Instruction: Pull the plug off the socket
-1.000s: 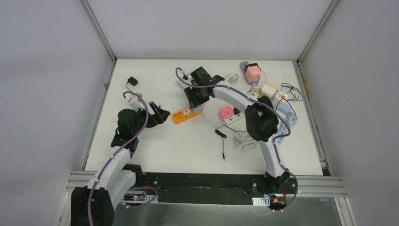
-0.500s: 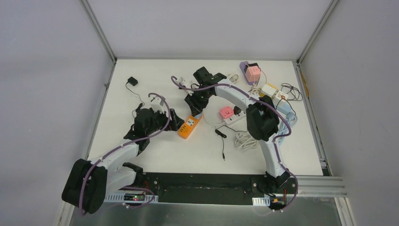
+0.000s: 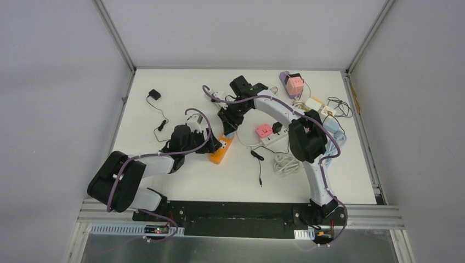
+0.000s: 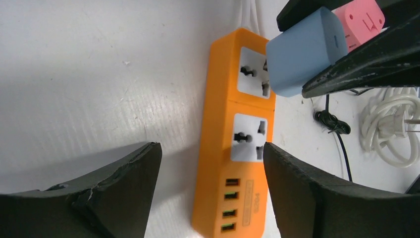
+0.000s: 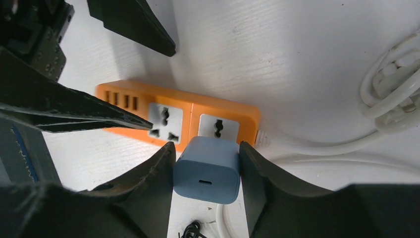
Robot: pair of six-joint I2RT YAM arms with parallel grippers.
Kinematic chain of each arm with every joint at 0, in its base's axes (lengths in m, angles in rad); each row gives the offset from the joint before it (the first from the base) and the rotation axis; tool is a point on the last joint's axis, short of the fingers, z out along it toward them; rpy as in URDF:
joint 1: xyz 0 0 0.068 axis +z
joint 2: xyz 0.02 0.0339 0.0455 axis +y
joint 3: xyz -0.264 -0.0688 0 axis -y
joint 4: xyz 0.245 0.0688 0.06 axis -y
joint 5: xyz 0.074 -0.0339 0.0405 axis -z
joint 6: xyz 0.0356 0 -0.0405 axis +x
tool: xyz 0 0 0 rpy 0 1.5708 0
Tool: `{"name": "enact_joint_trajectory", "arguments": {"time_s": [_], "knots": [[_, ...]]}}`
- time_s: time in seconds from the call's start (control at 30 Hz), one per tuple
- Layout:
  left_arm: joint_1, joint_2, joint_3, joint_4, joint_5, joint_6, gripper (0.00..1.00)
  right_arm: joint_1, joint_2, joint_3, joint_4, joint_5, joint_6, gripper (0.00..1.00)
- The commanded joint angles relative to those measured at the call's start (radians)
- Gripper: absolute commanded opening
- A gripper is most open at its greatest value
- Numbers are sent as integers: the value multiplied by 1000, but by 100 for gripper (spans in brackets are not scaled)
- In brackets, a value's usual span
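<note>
Overhead, the long orange plastic power strip [image 3: 220, 153] lies near the middle of the white table [image 3: 164, 186], a little toward its left edge. The left pincer [image 3: 216, 144] is at the strip's near end and the right pincer [image 3: 228, 126] at its far end. The plug is too hidden here to make out.

From the left wrist, the left pincer [image 4: 212, 148] stands wide open and empty, straddling the strip's USB end. The finger over bare table is clear of the casing; whether the other touches it I cannot tell. The pale-blue cube-shaped plastic plug [image 4: 306, 49] sits over the socket nearest the cord.

From the right wrist, the right pincer [image 5: 206, 154] is closed on the plug, its pads flat against two opposite sides. The pins are out of sight, so I cannot tell whether they are seated.

The plug looks light, rigid and smooth-faced, so it is likely to slip. Its flat sides are the best place to hold it, with a straight pull along the pins. The strip seems light too and would probably rise with the plug unless held down.
</note>
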Motion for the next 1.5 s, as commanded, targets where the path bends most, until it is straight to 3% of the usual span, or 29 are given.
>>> {"name": "enact_joint_trajectory", "arguments": {"time_s": [0.0, 0.27, 0.53, 0.73, 0.87, 1.0, 1.13, 1.17, 1.23, 1.3, 1.37, 1.47], "knots": [[-15, 45, 49, 65, -34, -30, 76, -7, -14, 5, 36, -68, 0, 0], [-17, 95, 61, -10, -66, -18, 70, -24, -17, 27, 34, -90, 22, 0], [-17, -104, 49, -84, -154, 25, 72, -55, -25, 92, 10, -164, 117, 0], [-17, -331, 44, -130, -209, 68, 78, -83, -35, 86, -3, -272, 193, 0], [-17, -447, 18, -108, -236, 36, 97, -101, -43, 50, 25, -366, 278, 0], [-16, -512, 8, -83, -238, -55, 99, -122, -59, -31, 146, -455, 435, 0], [-16, -503, 44, -84, -166, -92, 99, -144, -63, -148, 412, -491, 519, 0], [-16, -494, 57, -84, -143, -100, 99, -148, -63, -178, 490, -569, 764, 0], [-16, -467, 85, -90, -103, -117, 99, -154, -61, -236, 649, -615, 976, 0], [-16, -437, 117, -103, -67, -128, 99, -156, -58, -279, 779, -631, 1079, 0], [-16, -407, 137, -115, -42, -140, 98, -155, -53, -297, 849, -631, 1079, 0], [-16, -363, 157, -136, -28, -165, 95, -155, -44, -311, 925, -653, 1208, 0]]}}
